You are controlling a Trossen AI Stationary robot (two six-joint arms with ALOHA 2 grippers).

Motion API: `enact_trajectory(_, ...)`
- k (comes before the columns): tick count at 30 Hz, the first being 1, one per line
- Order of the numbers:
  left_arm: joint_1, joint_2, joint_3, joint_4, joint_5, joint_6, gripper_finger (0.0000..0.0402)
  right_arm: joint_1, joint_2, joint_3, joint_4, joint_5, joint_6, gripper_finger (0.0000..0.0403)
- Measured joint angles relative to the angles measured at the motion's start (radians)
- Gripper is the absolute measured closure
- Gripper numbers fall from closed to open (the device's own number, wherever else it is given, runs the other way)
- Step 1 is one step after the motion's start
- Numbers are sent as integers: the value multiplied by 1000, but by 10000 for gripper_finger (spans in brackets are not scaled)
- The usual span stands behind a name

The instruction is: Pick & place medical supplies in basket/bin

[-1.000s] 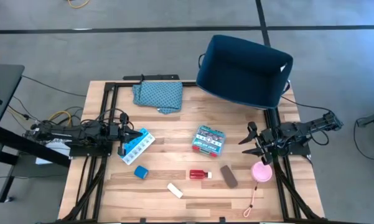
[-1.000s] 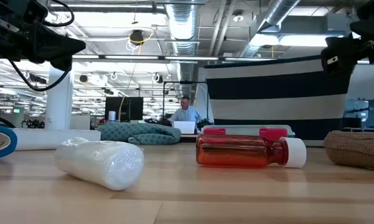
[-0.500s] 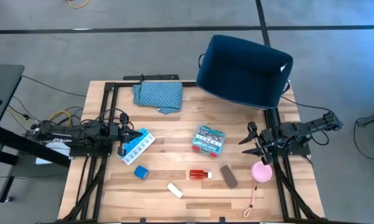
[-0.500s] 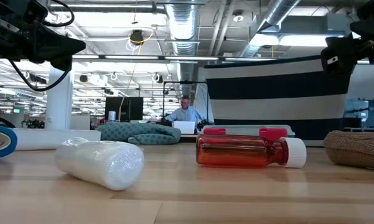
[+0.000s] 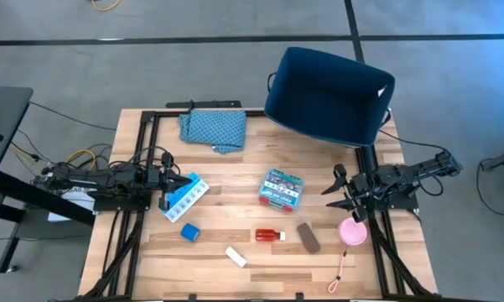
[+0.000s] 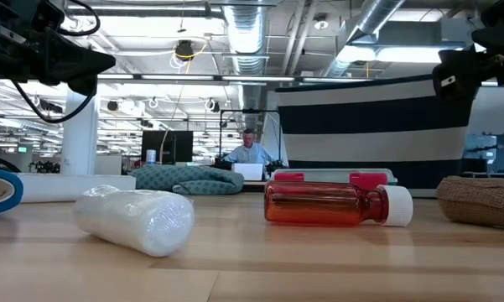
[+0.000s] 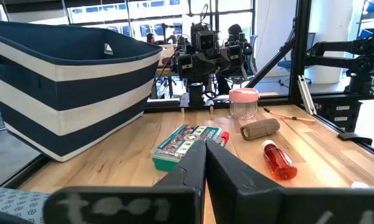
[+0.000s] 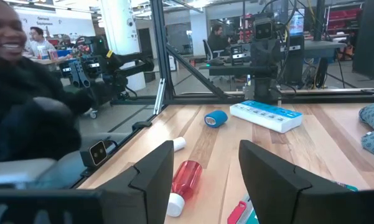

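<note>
Bin (image 5: 327, 92) at table's far right corner, folded cloth (image 5: 213, 128) left of it, flat box (image 5: 281, 188) mid-table

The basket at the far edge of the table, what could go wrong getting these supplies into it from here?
1. The basket sits tilted, overhanging the table's far edge; a nudge may tip it.
2. The red bottle and white tube lie on their sides and may roll from a grasp.
3. The pink-lidded jar lies right beside the open right end effector, and its cord trails near the table edge, so it could snag. The shut left end effector hangs above the pill organizer.
</note>
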Motion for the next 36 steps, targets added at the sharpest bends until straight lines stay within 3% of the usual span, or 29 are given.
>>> enact_trajectory(6, 0, 0, 0, 0, 0, -9, 401, 1, 0, 0, 0, 0, 0, 228)
enact_trajectory(11, 0, 0, 0, 3, 1, -142, 401, 0, 0, 0, 0, 0, 0, 228)
enact_trajectory(17, 0, 0, 0, 57, 0, -146, 401, 0, 0, 0, 0, 0, -5, 228)
enact_trajectory(24, 0, 0, 0, 28, 2, -313, 401, 0, 0, 0, 0, 1, -231, 228)
enact_trajectory(31, 0, 0, 0, 20, -104, -343, 401, -4, 0, -1, 16, 26, -277, 228)
enact_trajectory(34, 0, 0, 0, 22, -104, -343, 401, -11, -1, -2, 46, 33, -247, 228)
enact_trajectory(36, -3, 0, 0, 22, -106, -343, 401, -12, -1, -2, 64, 8, -77, 228)
